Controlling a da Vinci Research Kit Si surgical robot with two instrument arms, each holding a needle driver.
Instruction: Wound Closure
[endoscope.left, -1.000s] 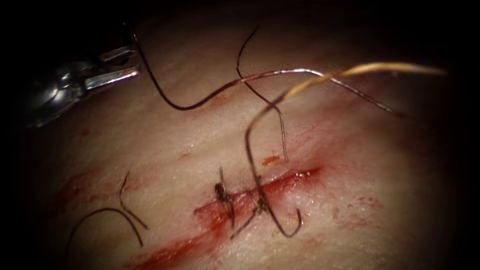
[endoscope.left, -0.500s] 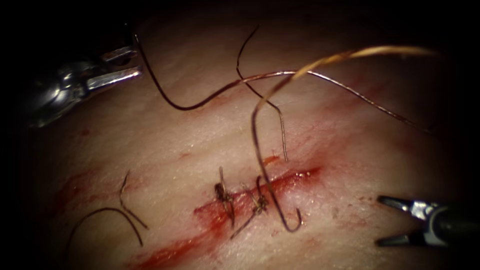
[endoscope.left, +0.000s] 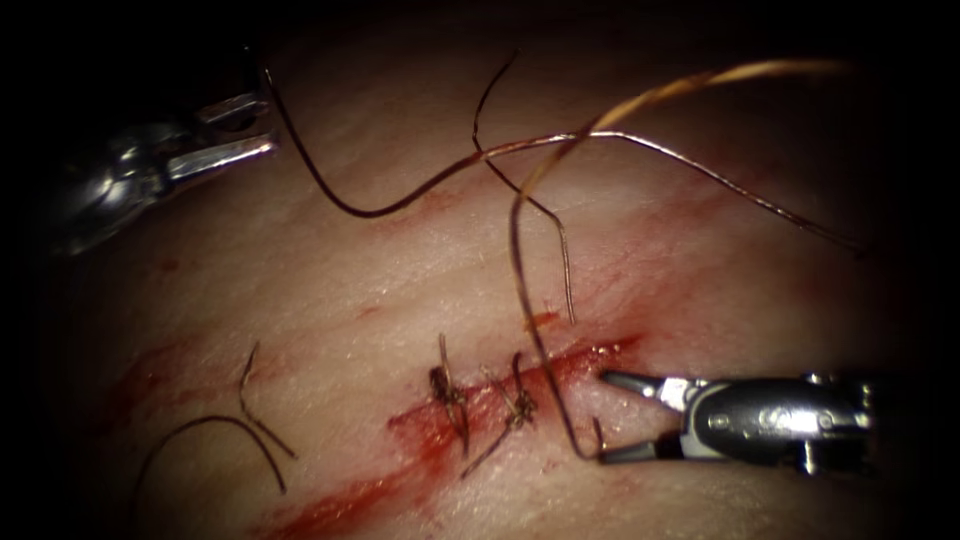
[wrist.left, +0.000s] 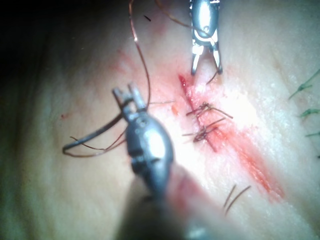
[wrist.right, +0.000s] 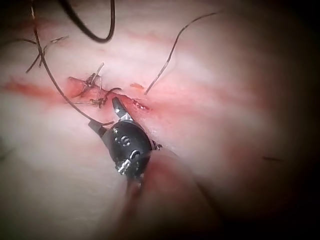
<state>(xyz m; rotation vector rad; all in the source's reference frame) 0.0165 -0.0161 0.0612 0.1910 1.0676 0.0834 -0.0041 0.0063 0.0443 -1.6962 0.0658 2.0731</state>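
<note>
Right claw (endoscope.left: 603, 417) moved in, open at thread (endoscope.left: 520, 270) running upright; left claw (endoscope.left: 268, 120) grips needle (wrist.left: 92, 139).

No readable text, labels, brand marks, nos. or signs anywhere in these views.

Shiny steel claw (endoscope.left: 622, 418), dark wrist
</note>
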